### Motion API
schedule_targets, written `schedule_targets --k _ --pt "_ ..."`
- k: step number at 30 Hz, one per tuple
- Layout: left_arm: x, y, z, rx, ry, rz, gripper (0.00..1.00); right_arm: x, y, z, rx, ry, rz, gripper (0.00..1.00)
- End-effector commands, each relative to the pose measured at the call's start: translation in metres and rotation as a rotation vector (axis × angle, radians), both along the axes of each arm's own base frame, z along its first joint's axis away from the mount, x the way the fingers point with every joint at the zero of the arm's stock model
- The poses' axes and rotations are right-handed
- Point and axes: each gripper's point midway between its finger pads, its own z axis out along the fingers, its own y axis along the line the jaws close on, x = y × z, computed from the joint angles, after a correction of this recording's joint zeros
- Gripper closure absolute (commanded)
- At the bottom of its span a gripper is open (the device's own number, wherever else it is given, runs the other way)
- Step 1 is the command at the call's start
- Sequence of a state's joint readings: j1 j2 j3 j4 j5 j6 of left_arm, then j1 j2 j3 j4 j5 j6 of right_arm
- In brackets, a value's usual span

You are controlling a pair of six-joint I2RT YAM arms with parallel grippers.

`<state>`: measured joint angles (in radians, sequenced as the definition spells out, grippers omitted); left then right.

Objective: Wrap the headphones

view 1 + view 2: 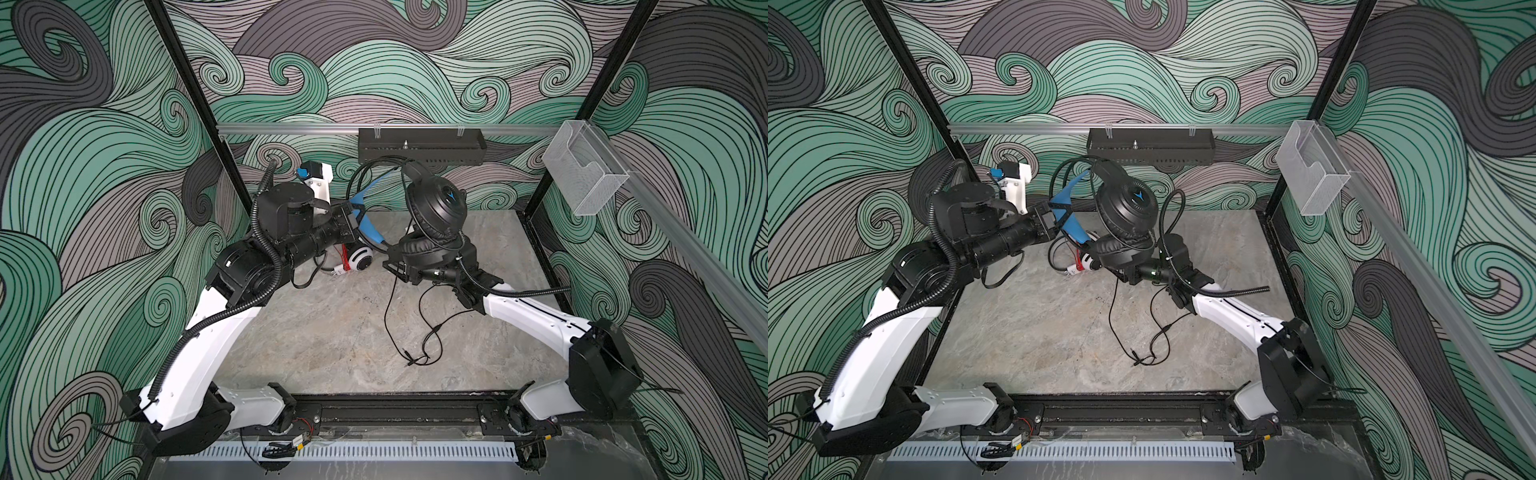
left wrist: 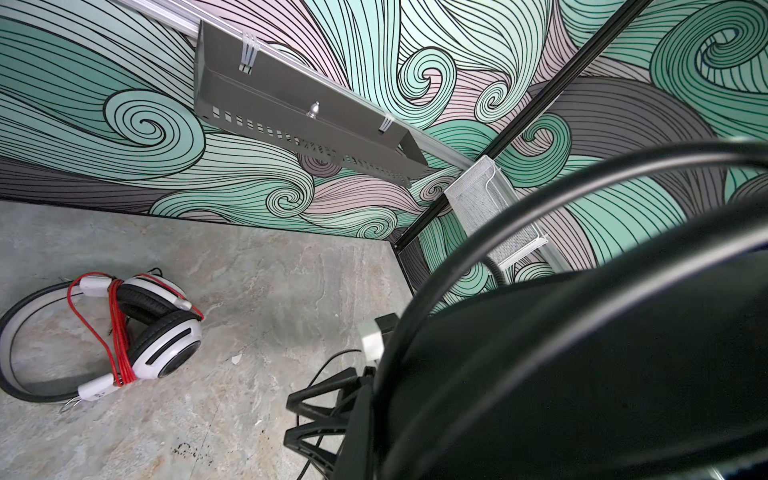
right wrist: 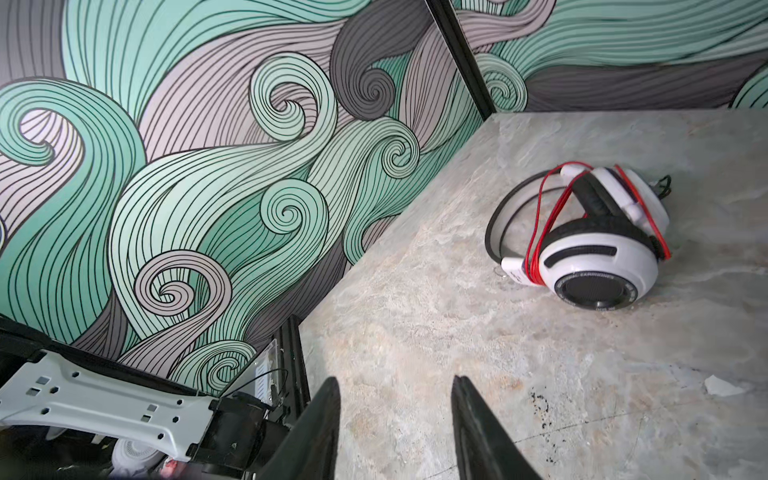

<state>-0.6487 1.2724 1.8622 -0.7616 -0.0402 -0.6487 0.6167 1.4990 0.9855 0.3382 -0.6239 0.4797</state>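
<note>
The black headphones point(image 1: 436, 203) with a blue headband point(image 1: 368, 224) hang above the back of the table in both top views. My left gripper point(image 1: 353, 214) is shut on that blue band. The lower cup point(image 1: 428, 249) sits just over my right gripper point(image 1: 390, 262). In the right wrist view that gripper point(image 3: 395, 380) stands open with only bare table between its fingers. The black cable point(image 1: 390, 324) trails down onto the table. The white headphones point(image 2: 158, 332) lie on the table behind the arms, with red cable point(image 2: 118, 332) wound round them; they also show in the right wrist view point(image 3: 598, 257).
A black tray point(image 1: 419, 145) hangs on the back rail and a silver wire-mesh holder point(image 1: 582, 174) on the right rail. The grey marble table point(image 1: 324, 332) is walled on three sides. The cable's plug end point(image 1: 415, 359) lies near the middle of its front edge.
</note>
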Motion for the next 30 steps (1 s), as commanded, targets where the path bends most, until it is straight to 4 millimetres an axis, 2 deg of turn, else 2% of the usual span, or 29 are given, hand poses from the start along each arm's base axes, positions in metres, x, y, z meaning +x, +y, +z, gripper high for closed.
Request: schedule_targets --k 1,7,14,19,22,27,30 --pt "-0.005 0.003 0.057 -0.165 -0.112 0.000 1.00 -0.009 0.010 -0.004 0.029 0.012 0.048 0.58" --pt "-0.002 0.006 0.068 -0.180 -0.133 0.026 1.00 -0.017 0.013 -0.033 0.002 0.071 0.070 0.65" --pt "0.006 0.026 0.060 -0.219 -0.106 0.130 1.00 -0.025 0.004 -0.048 -0.043 0.088 0.062 0.75" --pt "0.010 0.042 0.053 -0.248 -0.095 0.184 1.00 -0.033 -0.005 -0.053 -0.054 0.091 0.054 0.69" --pt "0.010 0.038 0.054 -0.247 -0.096 0.155 1.00 -0.036 -0.005 -0.048 -0.038 0.086 0.063 0.65" --pt "0.010 0.030 0.052 -0.245 -0.081 0.117 1.00 -0.034 -0.001 -0.042 -0.023 0.078 0.075 0.66" --pt "0.010 0.029 0.051 -0.250 -0.077 0.114 1.00 -0.032 0.003 -0.039 -0.005 0.079 0.086 0.59"
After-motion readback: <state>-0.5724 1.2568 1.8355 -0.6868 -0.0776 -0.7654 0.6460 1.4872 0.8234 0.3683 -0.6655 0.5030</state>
